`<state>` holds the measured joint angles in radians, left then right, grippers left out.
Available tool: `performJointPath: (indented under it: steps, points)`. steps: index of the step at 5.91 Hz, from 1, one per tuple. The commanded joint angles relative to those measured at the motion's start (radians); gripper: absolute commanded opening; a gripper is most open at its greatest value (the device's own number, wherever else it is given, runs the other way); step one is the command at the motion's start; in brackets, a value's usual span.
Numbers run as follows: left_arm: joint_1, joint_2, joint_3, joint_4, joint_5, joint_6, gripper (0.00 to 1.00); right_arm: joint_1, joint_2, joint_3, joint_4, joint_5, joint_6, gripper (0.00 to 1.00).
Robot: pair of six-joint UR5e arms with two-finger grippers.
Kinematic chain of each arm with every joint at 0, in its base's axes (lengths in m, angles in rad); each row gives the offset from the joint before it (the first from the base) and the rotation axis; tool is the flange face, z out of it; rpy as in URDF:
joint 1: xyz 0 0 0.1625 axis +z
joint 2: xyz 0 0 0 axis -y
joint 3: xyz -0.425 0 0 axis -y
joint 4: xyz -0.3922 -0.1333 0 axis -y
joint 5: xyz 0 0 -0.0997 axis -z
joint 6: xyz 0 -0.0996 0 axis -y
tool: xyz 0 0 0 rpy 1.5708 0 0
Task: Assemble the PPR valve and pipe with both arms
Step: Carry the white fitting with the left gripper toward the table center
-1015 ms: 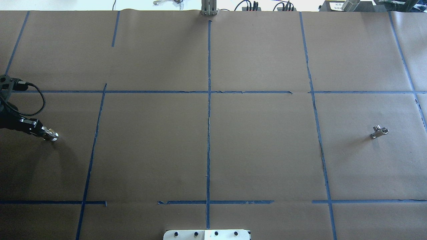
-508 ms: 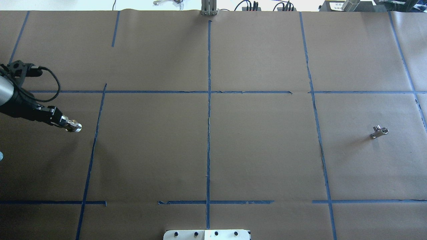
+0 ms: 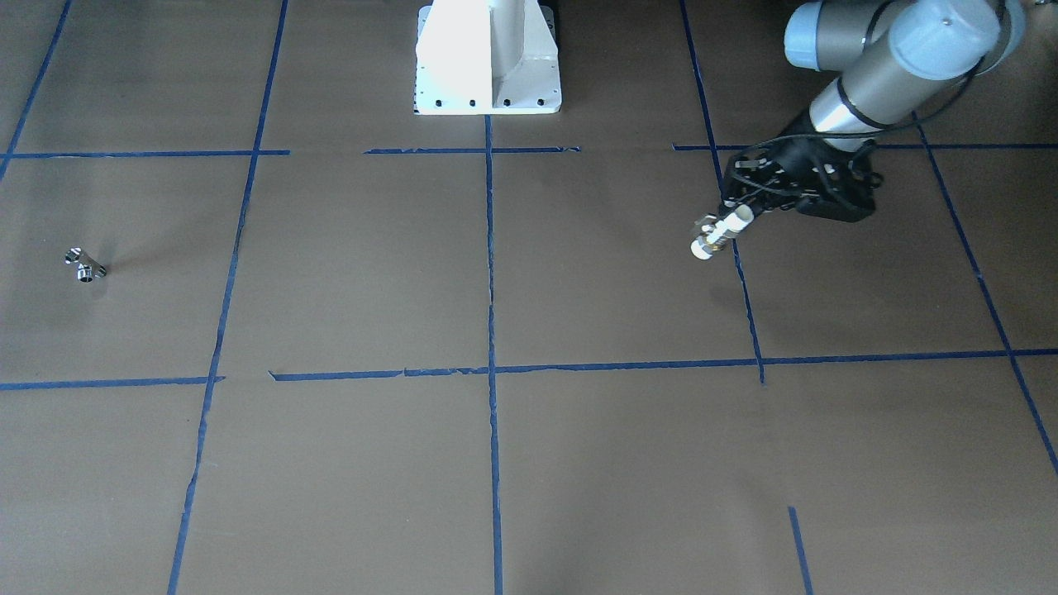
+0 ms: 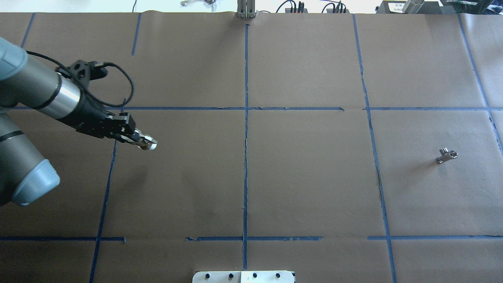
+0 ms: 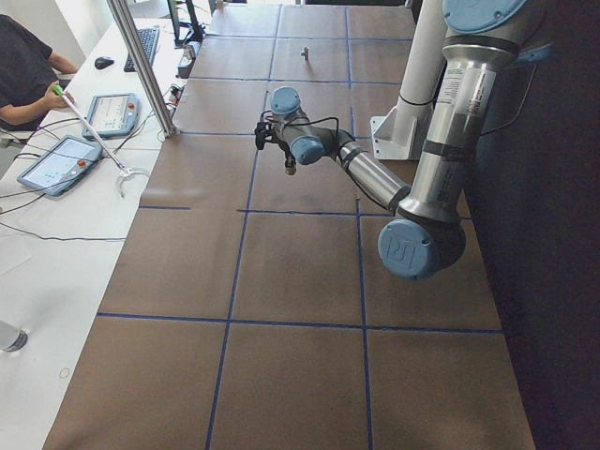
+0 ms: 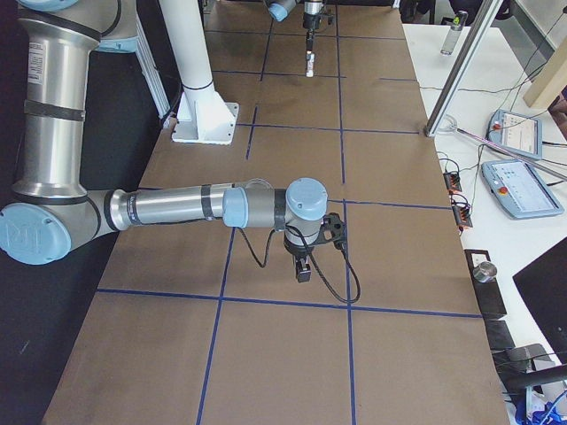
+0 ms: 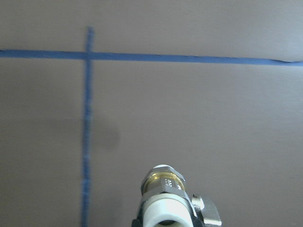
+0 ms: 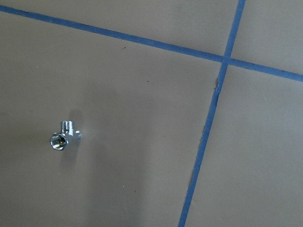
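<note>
My left gripper [image 4: 142, 142] is shut on the PPR valve [image 4: 149, 146], a white cylinder with a brass band, and holds it above the table just right of the left tape line. The valve also shows in the front view [image 3: 716, 236] and the left wrist view [image 7: 164, 196]. The pipe [image 4: 447, 155], a small chrome T fitting, lies alone on the paper at the far right, and shows in the front view [image 3: 84, 264] and the right wrist view [image 8: 64, 137]. My right gripper [image 6: 302, 271] hangs above the table; I cannot tell whether it is open or shut.
Brown paper with blue tape lines [image 4: 246, 129] covers the table. The white robot base [image 3: 488, 58] stands at the robot's edge. Beyond the far edge are a metal post [image 5: 141, 66], tablets [image 5: 58, 164] and an operator [image 5: 23, 66].
My left arm has swung right from the table's left edge, carrying the valve past the left tape line. The pipe has not moved.
</note>
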<state>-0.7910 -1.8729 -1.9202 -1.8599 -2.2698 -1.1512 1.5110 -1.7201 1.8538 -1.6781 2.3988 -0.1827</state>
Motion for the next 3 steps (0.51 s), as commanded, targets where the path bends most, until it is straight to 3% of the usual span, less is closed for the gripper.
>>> performJointPath:
  steps: [1,2,3]
  points:
    - [0.132,-0.223,0.004,0.246,0.168,-0.073,0.0,0.0,0.0,-0.001,-0.002,0.0,0.0,1.0]
    - [0.209,-0.317,0.015,0.36,0.281,-0.074,0.0,0.0,-0.001,-0.001,-0.002,0.0,0.0,1.0]
    - [0.249,-0.383,0.086,0.358,0.349,-0.077,0.0,0.0,-0.001,-0.004,-0.002,0.0,-0.001,1.0]
